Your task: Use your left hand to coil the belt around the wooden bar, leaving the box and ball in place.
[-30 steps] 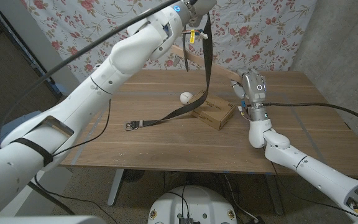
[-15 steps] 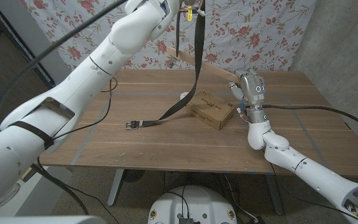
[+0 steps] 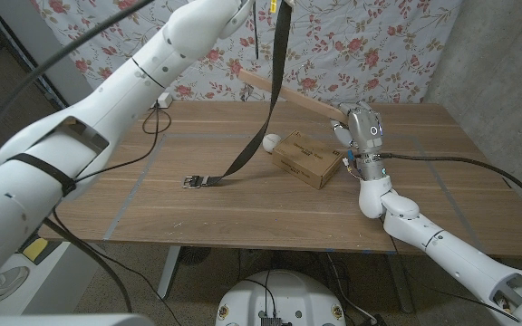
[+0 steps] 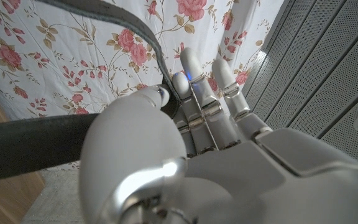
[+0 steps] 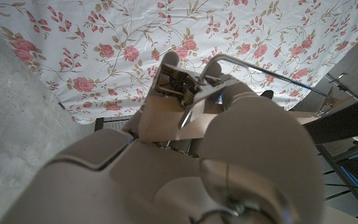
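A dark belt (image 3: 265, 109) hangs from the picture's top down to the table, its buckle end (image 3: 194, 181) lying on the wood. My left arm (image 3: 170, 45) reaches up past the top edge. In the left wrist view my left hand (image 4: 185, 162) grips the belt (image 4: 36, 149), which runs across the thumb. A wooden bar (image 3: 288, 93) slants above the table's back; my right hand (image 3: 359, 127) holds its right end. In the right wrist view, my right hand (image 5: 185, 168) closes round the bar (image 5: 166, 124). The belt hangs in front of the bar.
A brown cardboard box (image 3: 306, 158) lies right of centre on the table (image 3: 243, 217), close to my right hand. A small white ball (image 3: 271, 140) sits just left of it, beside the hanging belt. A flowered cloth (image 3: 370, 45) hangs behind.
My left arm has risen, and the hand has gone out past the picture's top. The belt now hangs longer and steeper. Its buckle stays on the table. My right hand, box and ball have kept still.
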Controlling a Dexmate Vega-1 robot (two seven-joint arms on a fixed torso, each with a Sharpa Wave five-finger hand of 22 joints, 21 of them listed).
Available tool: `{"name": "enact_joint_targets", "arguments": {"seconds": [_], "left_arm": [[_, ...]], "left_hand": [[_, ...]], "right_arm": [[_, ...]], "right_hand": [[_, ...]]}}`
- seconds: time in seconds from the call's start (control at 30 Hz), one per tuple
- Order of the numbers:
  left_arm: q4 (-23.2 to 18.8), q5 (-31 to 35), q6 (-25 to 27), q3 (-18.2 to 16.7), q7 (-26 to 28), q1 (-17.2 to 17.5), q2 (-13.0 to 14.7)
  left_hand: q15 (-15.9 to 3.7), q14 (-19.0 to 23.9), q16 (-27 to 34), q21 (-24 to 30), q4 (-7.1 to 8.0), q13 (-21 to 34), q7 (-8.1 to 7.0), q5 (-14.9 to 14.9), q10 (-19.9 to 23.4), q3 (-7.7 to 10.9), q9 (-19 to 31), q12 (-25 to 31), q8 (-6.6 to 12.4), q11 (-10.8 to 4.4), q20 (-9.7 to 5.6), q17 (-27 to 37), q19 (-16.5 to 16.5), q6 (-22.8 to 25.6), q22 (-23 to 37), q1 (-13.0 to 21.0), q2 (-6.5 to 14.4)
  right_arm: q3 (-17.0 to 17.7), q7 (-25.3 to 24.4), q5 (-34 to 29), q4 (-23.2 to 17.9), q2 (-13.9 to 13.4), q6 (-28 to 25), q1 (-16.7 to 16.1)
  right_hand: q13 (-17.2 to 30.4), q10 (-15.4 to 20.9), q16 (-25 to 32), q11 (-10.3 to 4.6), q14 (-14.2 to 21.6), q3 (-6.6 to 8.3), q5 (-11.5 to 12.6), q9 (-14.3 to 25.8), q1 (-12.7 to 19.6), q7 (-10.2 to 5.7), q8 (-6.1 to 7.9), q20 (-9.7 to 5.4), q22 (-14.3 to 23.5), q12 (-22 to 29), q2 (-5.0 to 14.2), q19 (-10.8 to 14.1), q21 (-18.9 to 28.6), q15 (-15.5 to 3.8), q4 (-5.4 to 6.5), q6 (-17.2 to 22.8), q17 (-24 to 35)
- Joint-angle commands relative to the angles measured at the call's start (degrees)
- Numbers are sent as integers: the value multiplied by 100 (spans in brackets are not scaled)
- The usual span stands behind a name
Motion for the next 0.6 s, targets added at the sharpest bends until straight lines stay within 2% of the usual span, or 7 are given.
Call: {"name": "enact_joint_targets", "arguments": {"seconds": [0.03,0.17,0.3,0.6], "left_arm": [[628,-109,243,305,278,-4,43],[715,-231,335,361,307,115,88],[739,-321,407,397,342,238,170],[628,-548,613,316,313,604,398]], "left_hand": [[-322,-11,-40,0,22,-10,-112,2,342,3,468,-47,537,-368,-132,14,-22,126,3,90,19],[-321,-8,-71,-5,24,-12,-130,-2,356,-4,457,-43,542,-362,-126,17,-20,141,-4,93,17],[-324,7,-98,-13,25,-12,-131,-4,365,-10,428,-39,542,-353,-128,20,-23,171,-10,97,16],[-320,30,-158,-16,26,-17,-140,-14,367,-32,418,-43,547,-352,-128,32,-2,156,-20,105,14]], "right_arm": [[798,-5,-152,-167,451,924,-339],[1014,-5,-215,-290,573,1204,-404],[1010,-5,10,-328,573,1444,-354],[655,27,645,-277,346,1766,-84]], "right_hand": [[-1,-19,-30,13,-36,224,29,17,194,-12,8,-810,5,-5,298,-30,-10,-556,232,223,12],[5,-20,-28,11,-30,220,37,14,195,-21,1,-812,6,-1,299,-29,-15,-557,238,221,12],[2,-18,-26,10,-26,218,43,23,198,-1,4,-813,7,-3,300,-23,-16,-557,240,221,13],[2,-14,-22,15,-14,212,55,53,200,3,19,-815,8,-3,302,-15,-21,-558,248,226,14]]}}
